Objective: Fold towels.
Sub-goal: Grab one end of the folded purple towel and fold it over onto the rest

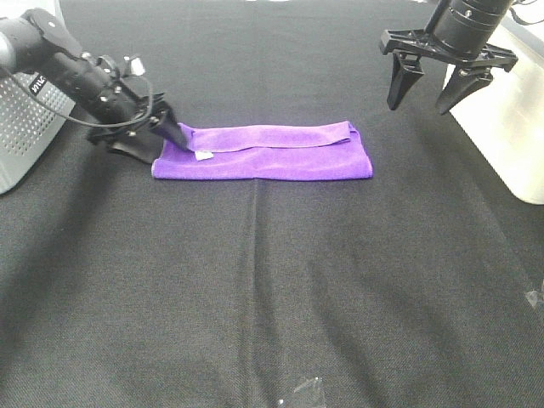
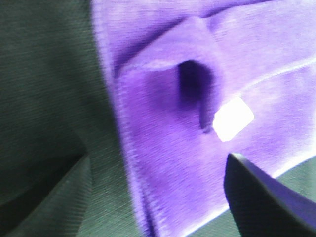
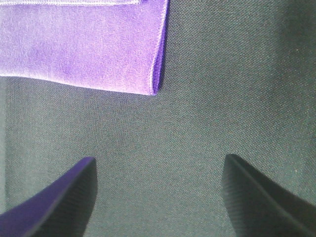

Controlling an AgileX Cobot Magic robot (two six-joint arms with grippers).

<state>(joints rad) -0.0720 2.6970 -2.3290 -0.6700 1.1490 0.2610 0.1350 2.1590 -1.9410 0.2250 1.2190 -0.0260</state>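
The exterior high camera looks down over the black desk [image 1: 255, 297] at the whole purple towel [image 1: 272, 157]. The left wrist camera sits close above the towel's tagged end. The right wrist camera, farther off, shows only its opposite corner.

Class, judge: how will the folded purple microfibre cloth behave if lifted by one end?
The folded purple microfibre cloth is probably floppy, drooping and unfolding, since its layers lie loose and pucker near the white tag. It lies thin and flat, so likely light. Pushed over the black woven table cover, it may bunch rather than slide.
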